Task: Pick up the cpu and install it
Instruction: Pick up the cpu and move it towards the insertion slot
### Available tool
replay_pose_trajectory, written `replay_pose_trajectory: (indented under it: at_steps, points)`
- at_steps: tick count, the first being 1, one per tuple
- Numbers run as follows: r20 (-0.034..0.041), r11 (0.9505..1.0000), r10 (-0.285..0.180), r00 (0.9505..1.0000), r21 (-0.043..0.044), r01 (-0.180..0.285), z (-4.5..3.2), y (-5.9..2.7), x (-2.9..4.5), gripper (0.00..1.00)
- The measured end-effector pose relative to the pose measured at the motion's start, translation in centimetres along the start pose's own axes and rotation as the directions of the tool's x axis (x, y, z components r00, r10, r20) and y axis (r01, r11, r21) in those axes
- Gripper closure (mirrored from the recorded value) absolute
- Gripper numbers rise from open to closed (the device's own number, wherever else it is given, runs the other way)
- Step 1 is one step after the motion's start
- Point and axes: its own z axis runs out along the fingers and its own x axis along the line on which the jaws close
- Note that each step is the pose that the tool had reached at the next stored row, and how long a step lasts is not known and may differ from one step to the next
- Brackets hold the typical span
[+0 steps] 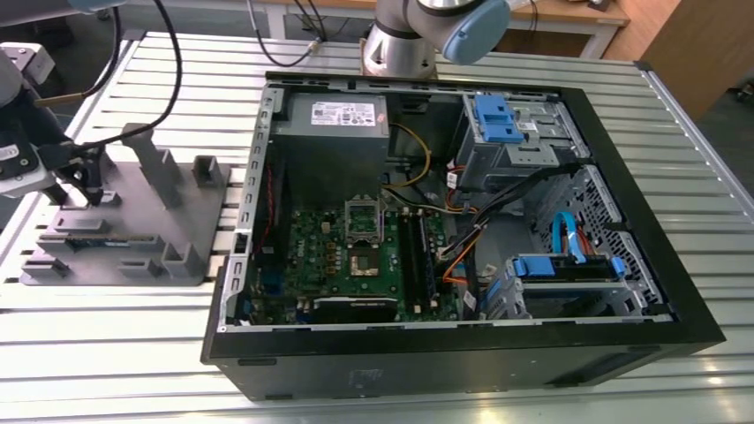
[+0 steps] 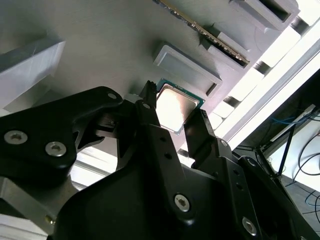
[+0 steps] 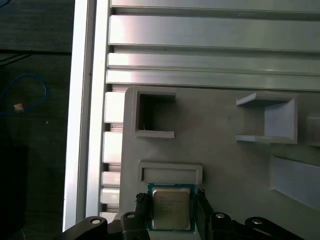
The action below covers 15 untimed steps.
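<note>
The cpu is a small silver square with a thin teal rim. It is held a little above the grey fixture plate, just beside a low rectangular block. My gripper straddles it, and the black fingers press against two opposite edges of the cpu. In the exterior view my gripper hangs low over the fixture plate at the exterior view's left, beside the open computer case. The motherboard's dark socket sits in the middle of the case with its metal frame raised.
The grey fixture plate carries several upright posts and raised pockets around the gripper. The open black case holds a power supply, blue drive bays and cables. Everything rests on a slatted aluminium table.
</note>
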Motion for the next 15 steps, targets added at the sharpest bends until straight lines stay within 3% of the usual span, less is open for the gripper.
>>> replay_pose_trajectory:
  at_steps: [15]
  points:
    - [-0.0001,1.0,0.0,1.0,0.0,0.0,-2.53,0.12,0.04,0.53]
